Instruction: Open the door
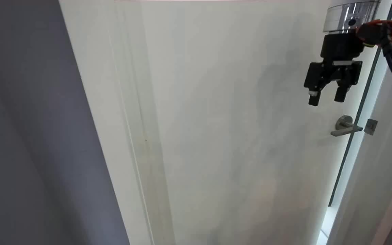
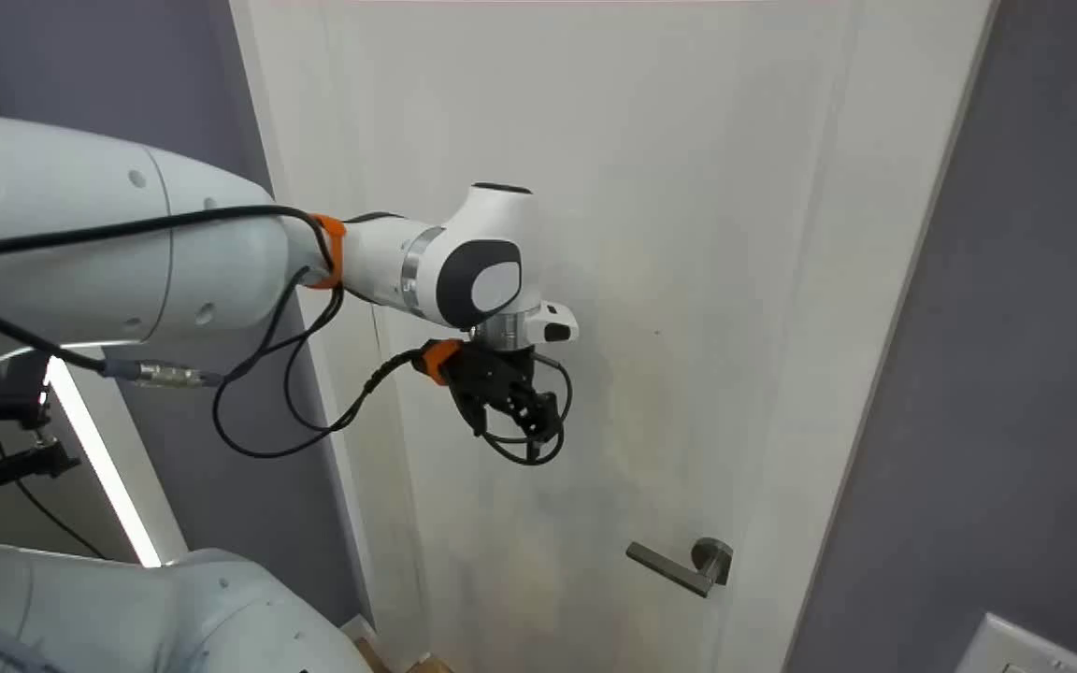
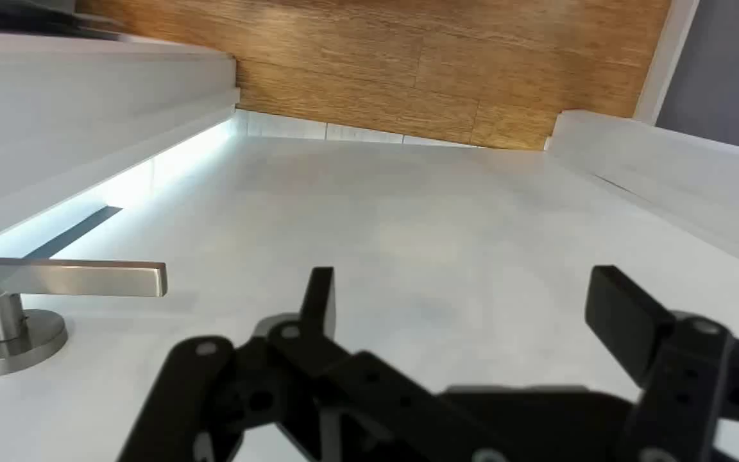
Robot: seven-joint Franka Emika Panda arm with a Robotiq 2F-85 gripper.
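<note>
In an exterior view the door [image 1: 216,122] already stood slightly ajar, a bright gap [image 1: 330,214] down one edge; the tool [image 1: 327,98] hung higher than the lever handle [image 1: 343,131], jaws wide apart, gripping nothing. In an exterior view, cables [image 2: 108,230] looped beneath the arm [image 2: 221,271] and might have snagged. In the wrist view the lever handle lay off to one side, near the door frame [image 3: 100,115]. Opening seemed begun; the next move probably called for a push, apparently unobstructed.

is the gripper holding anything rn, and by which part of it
Nothing is held. The gripper stands open, its fingers apart with nothing gripped between them, and the lever handle sits clear of them, at the left in the wrist view.
</note>
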